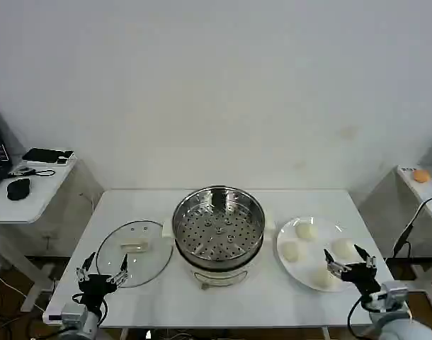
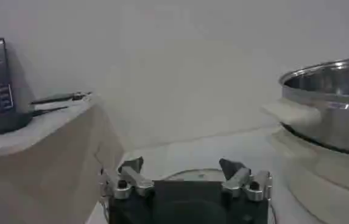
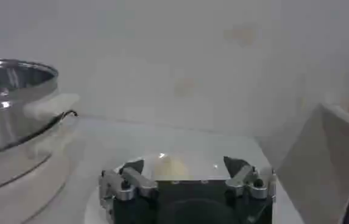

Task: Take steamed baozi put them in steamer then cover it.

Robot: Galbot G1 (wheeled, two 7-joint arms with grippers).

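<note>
Four steamed baozi point(image 1: 306, 230) on a white plate point(image 1: 285, 241) at the right part of the white desk point(image 1: 166, 205), lying apart from each other: one at the far side, one at the left, one at the right, one at the near edge just beside the right hand point(image 1: 350, 263). One of the baozi point(image 3: 172, 167) also visible from the right wrist, between the two fingers point(image 3: 131, 176) but farther away, not touched. Steamer point(image 1: 218, 227) in the middle of the desk, open at the top, perforated tray bare (shiny, with a small knob at the center), cream side handle point(image 2: 293, 112) turned toward the cover. Cover point(image 1: 134, 252) flat on the desk just left of the steamer, cream bar handle up, rim very near to the pot. Left hand point(image 1: 102, 273) at the near edge of the cover, fingers spread wide, holding nothing. Right hand over the near edge of the plate, fingers also spread, gripping nothing. Further out: a side table point(image 1: 28, 202) at the far left with a mouse and dark devices, and a small orange object point(image 1: 421, 176) on a surface at the far right.
</note>
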